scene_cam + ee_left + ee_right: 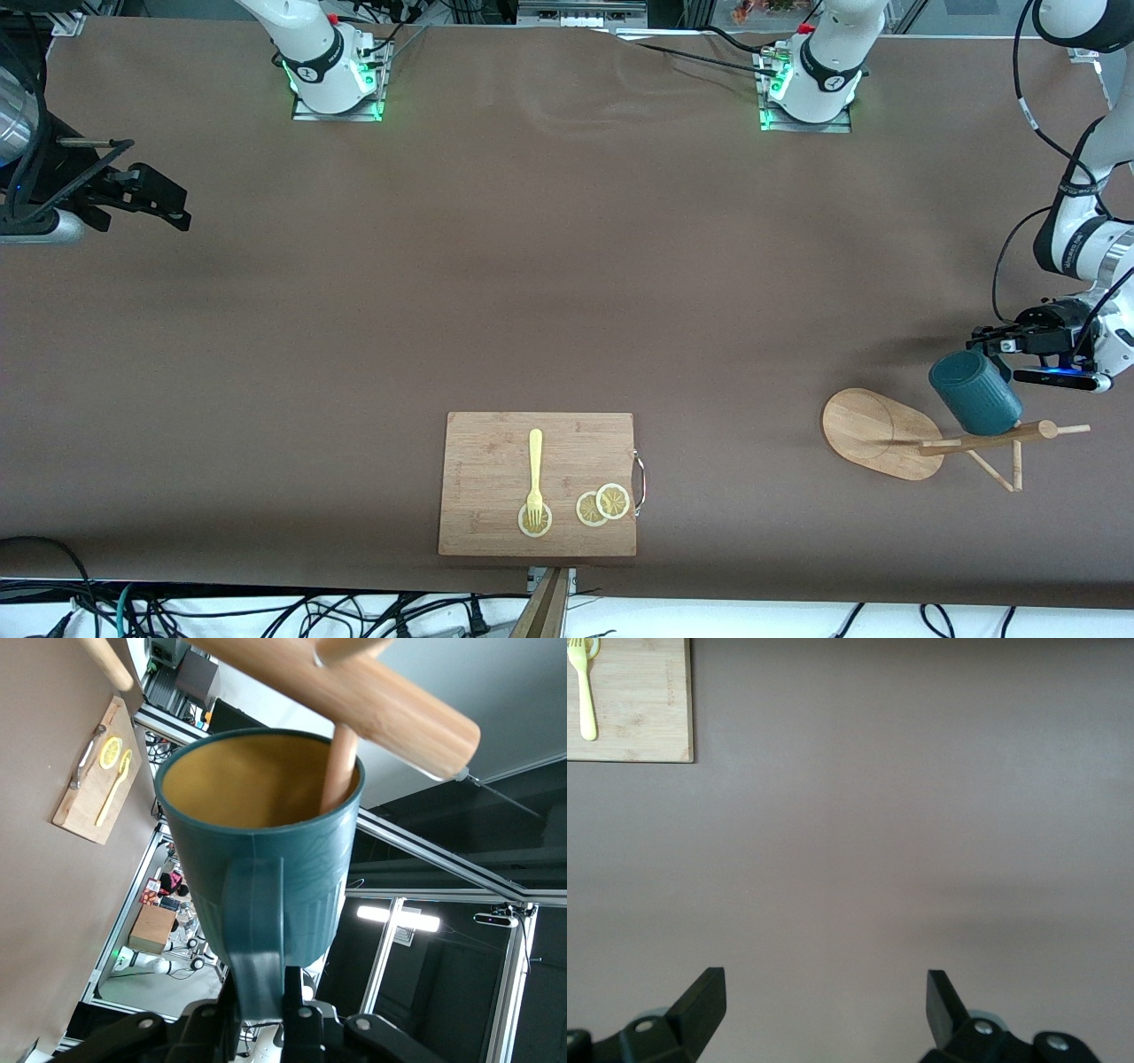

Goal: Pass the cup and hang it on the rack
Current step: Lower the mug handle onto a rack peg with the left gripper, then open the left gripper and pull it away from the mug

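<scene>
Brown table; left hand (261,1014) grips cup (974,392), peg (337,771) inside; right hand (824,1010) wide

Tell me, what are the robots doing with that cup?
The left gripper holds the teal cup by its handle, at the wooden mug rack near the left arm's end of the table. One peg pokes into the cup's mouth. The right gripper waits open over bare table.

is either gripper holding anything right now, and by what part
The left gripper holds the cup by its loop handle, at the rack; a peg pokes into the cup's mouth. The right gripper is open and holds nothing.
</scene>
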Robot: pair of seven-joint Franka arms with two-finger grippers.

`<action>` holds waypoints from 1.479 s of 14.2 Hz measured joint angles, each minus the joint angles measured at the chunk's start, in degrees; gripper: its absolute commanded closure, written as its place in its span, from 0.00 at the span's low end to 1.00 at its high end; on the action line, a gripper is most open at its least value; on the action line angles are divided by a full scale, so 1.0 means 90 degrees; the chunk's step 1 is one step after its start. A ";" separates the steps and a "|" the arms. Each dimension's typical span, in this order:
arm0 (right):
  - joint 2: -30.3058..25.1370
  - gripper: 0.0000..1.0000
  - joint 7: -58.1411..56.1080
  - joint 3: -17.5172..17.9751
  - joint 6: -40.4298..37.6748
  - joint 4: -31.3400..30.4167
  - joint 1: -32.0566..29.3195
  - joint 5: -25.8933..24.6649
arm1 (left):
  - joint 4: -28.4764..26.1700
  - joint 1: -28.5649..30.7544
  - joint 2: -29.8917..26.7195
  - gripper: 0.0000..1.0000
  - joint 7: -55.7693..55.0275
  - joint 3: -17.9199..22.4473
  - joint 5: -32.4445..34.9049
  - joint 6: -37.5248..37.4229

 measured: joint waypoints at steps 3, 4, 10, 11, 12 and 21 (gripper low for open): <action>0.0000 0.00 0.0000 0.0000 0.0000 0.0000 0.0000 0.0000 | 0.0052 0.0009 0.0070 0.88 0.0003 -0.0001 -0.0035 -0.0003; 0.0000 0.00 0.0000 0.0000 0.0000 0.0000 0.0000 0.0000 | 0.0070 0.0009 0.0083 0.75 0.0003 -0.0001 -0.0036 -0.0003; 0.0000 0.00 0.0000 0.0000 0.0000 0.0000 0.0000 0.0000 | 0.0116 0.0011 0.0132 0.00 0.0009 -0.0001 -0.0036 0.0001; 0.0000 0.00 0.0000 0.0000 0.0000 0.0000 0.0000 0.0000 | 0.0120 0.0011 0.0132 0.00 0.0055 -0.0001 -0.0036 -0.0001; 0.0000 0.00 0.0000 0.0000 0.0000 0.0000 0.0000 0.0000 | 0.0127 0.0011 0.0132 0.00 0.0128 -0.0002 -0.0036 -0.0006; 0.0000 0.00 0.0000 0.0000 -0.0076 0.0000 0.0000 0.0000 | 0.0327 0.0161 0.0119 0.00 0.0225 0.0012 0.1155 -0.1175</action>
